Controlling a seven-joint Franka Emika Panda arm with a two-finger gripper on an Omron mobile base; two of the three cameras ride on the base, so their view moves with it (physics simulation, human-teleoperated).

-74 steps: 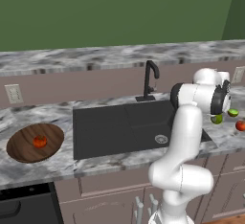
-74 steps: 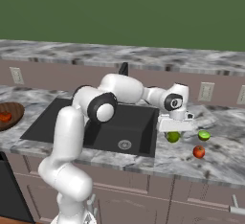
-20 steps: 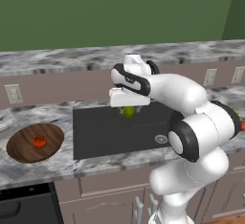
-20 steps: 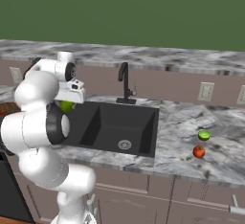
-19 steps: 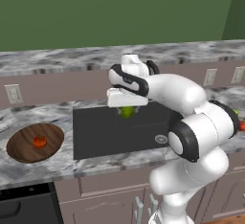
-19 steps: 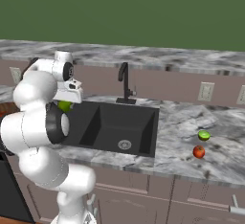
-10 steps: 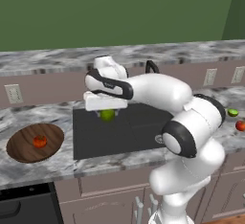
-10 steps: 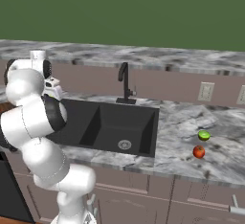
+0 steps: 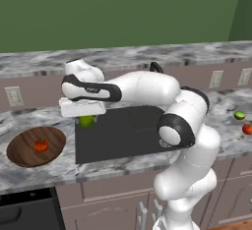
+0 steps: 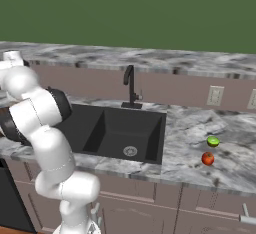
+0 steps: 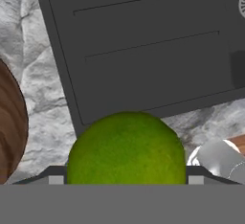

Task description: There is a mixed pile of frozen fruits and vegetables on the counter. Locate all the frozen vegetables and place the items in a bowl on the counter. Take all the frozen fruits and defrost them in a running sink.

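Swung further left since the last frame: gripper (image 9: 86,118) with green ball (image 9: 86,121), now over the sink's (image 9: 123,133) left edge.
Jaws clamp the ball (image 11: 126,149) between them. Bowl (image 9: 24,150) sits near the counter's (image 9: 29,175) left end, tomato (image 9: 41,145) inside. Red ball (image 10: 207,158) and green piece (image 10: 213,141) lie right of sink (image 10: 120,133), around the middle of the counter's depth.

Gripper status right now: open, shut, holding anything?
Gripper: closed on the plain green ball, carried above the sink's left edge, short of the wooden bowl.
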